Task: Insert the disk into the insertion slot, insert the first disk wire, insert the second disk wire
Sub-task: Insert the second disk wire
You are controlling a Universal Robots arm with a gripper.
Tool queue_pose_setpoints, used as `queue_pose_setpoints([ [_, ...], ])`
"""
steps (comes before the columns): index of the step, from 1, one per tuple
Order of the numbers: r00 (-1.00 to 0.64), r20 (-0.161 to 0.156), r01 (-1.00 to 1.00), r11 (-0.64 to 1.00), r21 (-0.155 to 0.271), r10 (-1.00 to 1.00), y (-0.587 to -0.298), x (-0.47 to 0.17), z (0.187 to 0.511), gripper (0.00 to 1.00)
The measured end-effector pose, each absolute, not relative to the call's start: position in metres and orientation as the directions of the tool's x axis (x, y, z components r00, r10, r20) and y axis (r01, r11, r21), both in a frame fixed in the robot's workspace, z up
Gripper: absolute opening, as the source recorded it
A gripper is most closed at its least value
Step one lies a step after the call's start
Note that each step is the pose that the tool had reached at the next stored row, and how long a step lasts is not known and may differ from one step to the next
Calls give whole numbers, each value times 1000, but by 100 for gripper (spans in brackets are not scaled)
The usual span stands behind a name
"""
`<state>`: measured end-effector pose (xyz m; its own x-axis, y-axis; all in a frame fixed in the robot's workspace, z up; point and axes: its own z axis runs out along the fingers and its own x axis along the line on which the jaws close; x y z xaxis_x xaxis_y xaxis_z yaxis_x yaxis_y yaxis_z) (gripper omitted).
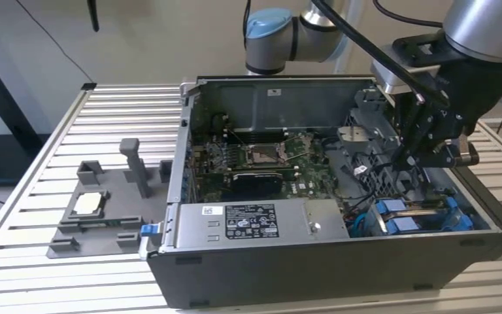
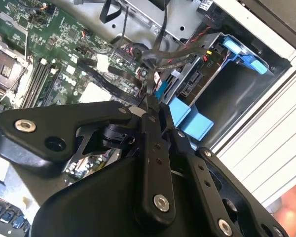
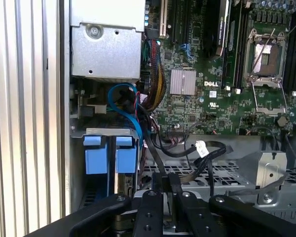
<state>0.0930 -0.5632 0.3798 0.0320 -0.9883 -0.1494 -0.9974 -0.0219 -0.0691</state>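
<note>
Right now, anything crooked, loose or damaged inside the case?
Nothing looks damaged. The disk sits in the insertion slot at the case's corner, its blue bracket tabs showing in the first wrist view. The one untidy spot is the loose black and blue wires beside it. The gripper is shut on a thin black wire there.

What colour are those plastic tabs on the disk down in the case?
Bright blue. The disk's tabs show best in the first wrist view.
</note>
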Motion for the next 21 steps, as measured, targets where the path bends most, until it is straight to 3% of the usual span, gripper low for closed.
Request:
queue_pose_setpoints([
  [10, 32, -148, -997, -22, -69, -989, -563, 93, 379, 16],
  [16, 34, -118, -997, -26, -68, -992, -563, 94, 375, 16],
  [21, 37, -111, -997, -29, -68, -993, -564, 100, 370, 16],
])
